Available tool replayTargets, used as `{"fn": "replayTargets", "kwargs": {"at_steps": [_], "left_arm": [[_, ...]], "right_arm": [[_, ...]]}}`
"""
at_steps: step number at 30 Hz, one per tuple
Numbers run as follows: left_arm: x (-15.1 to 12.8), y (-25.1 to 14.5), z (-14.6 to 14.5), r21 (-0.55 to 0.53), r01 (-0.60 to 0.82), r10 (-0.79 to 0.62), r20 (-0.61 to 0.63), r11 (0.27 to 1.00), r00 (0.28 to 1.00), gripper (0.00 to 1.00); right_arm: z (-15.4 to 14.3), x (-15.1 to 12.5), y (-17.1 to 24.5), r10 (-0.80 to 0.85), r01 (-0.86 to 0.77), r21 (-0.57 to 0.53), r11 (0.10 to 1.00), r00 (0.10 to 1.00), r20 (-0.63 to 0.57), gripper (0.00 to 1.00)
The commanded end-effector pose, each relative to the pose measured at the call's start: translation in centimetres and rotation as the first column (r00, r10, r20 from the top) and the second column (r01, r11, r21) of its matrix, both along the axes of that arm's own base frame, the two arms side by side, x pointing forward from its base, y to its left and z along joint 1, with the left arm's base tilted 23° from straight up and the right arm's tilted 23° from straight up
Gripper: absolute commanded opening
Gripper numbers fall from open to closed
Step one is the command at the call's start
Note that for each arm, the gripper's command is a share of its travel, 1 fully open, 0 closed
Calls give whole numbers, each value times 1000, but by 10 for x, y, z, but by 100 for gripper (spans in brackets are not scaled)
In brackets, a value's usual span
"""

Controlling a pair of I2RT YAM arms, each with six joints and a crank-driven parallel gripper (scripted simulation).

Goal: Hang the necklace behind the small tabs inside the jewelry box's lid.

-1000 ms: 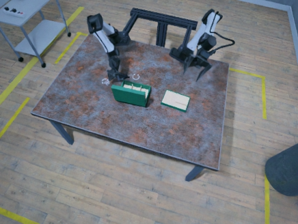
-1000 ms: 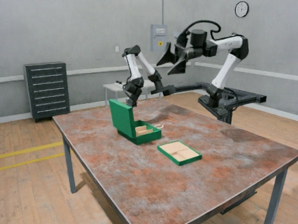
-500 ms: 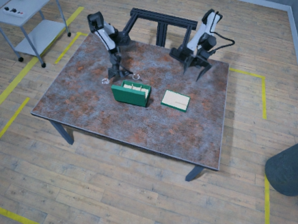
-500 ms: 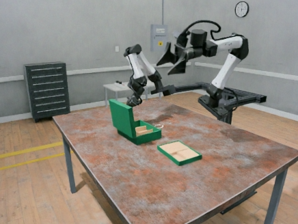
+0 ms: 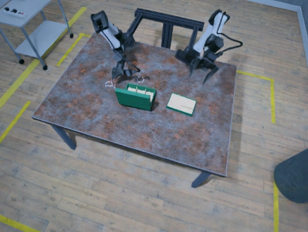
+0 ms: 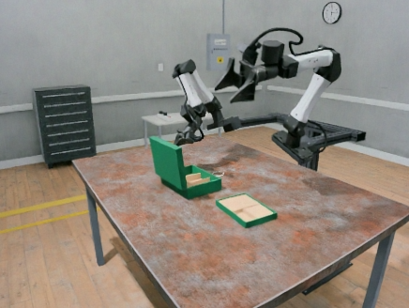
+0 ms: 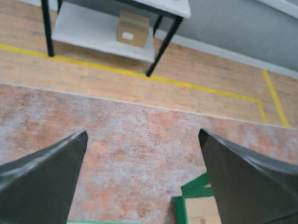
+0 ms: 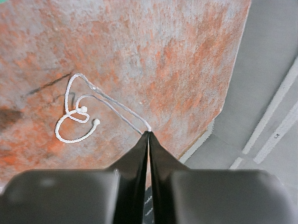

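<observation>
Right wrist view shows your right gripper (image 5: 113, 78) (image 6: 178, 141) (image 8: 148, 133) clenched on the necklace (image 5: 109, 84) (image 8: 68, 93); left gripper (image 5: 197, 79) (image 6: 224, 95) (image 7: 143, 132) released. Pickup seems underway; next, lift it clear toward the jewelry box (image 5: 134, 100) (image 6: 167, 164) (image 7: 179, 210).

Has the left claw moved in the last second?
No. In the top view the left claw hangs over the same spot of the table.
</observation>
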State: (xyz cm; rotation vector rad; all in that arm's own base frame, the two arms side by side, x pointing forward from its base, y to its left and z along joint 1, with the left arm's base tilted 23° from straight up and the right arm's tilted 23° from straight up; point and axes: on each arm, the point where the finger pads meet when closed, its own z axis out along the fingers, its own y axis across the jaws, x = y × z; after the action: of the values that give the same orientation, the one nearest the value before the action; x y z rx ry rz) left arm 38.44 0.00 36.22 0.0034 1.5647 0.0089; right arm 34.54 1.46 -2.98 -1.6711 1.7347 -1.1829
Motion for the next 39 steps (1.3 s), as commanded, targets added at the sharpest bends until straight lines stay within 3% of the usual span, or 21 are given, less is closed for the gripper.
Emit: {"fn": "replayTargets", "kwargs": {"at_steps": [1, 22, 27, 39], "left_arm": [[-3, -4, 40, 19, 23, -25, 105, 1000, 994, 100], [-3, -4, 40, 19, 23, -25, 105, 1000, 994, 100], [-3, -4, 40, 19, 23, -25, 105, 1000, 994, 100], [-3, -4, 40, 19, 23, -25, 105, 1000, 994, 100]], "right_arm": [[21, 13, 7, 52, -54, 12, 998, 994, 101, 0], [55, -15, 12, 264, -236, -170, 957, 950, 166, 0], [45, -33, 14, 342, -318, -240, 917, 937, 67, 0], [44, -34, 6, 307, -284, -223, 933, 949, 75, 0]]}}
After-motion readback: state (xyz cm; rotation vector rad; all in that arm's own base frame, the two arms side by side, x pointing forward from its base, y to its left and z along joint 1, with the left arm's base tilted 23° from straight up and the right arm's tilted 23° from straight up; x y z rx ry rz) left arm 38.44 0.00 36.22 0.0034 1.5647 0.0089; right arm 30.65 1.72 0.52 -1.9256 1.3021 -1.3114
